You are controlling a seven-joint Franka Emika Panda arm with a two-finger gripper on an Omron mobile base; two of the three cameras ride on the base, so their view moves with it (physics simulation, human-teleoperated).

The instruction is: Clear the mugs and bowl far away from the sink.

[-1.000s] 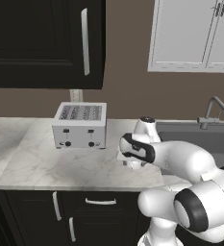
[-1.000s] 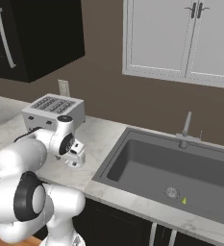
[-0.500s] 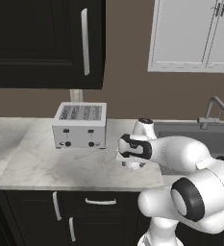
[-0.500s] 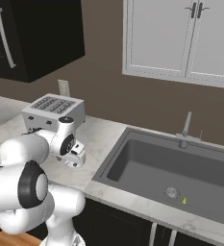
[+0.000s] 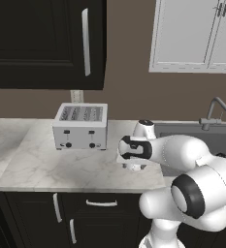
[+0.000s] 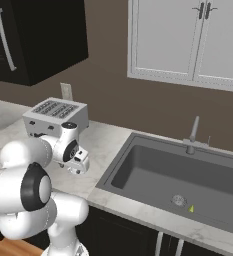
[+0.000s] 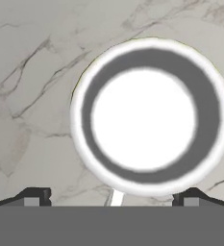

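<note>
Little has changed over the last second: the hand (image 5: 133, 167) has stayed low over the marble surface (image 5: 41, 164), and only the elbow behind it has swung a bit, so the approach looks settled rather than under way. I take that to mean the grasp on the white mug (image 7: 151, 117) comes next.

From the hand view the mug sits upright on the surface, its round mouth directly below the camera, slightly toward 3 o'clock of centre. The fingers (image 7: 34, 196) are spread wide and empty, one tip at 7 o'clock and one at 5 o'clock.

The forearm reaches out level from the base, wrist bent down. The sink (image 6: 183, 175) lies near at 3 o'clock of the hand, the toaster (image 5: 81, 127) near at 10 o'clock.
</note>
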